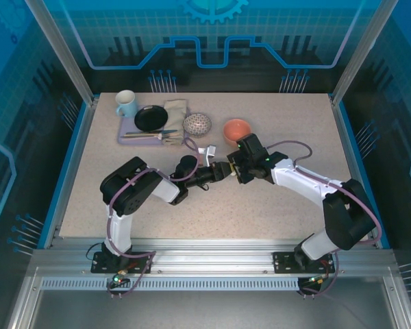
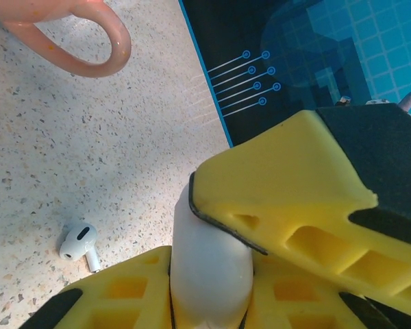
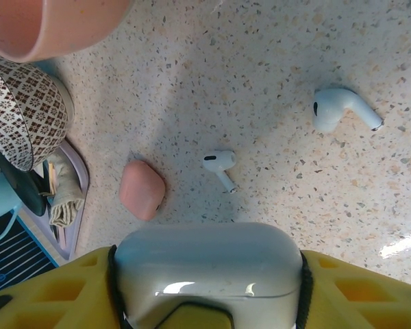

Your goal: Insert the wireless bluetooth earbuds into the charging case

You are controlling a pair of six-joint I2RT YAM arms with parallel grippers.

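Left end effector (image 2: 207, 241) clamping white piece (image 2: 209, 277), white earbud (image 2: 79, 245) clear of table (image 2: 89, 144) edge

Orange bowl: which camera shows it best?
Top external: most of the orange bowl is visible, rim and inside. Left wrist catches just its handle and a bit of its outer wall; right wrist, part of its outer wall.

Earbud (image 3: 219, 164) on table (image 3: 294, 55), case (image 3: 142, 190) just beside it, second earbud (image 3: 342, 107) apart.

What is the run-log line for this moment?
left gripper: shut on white case | right gripper: shut on white case | on table: two white earbuds, pink case
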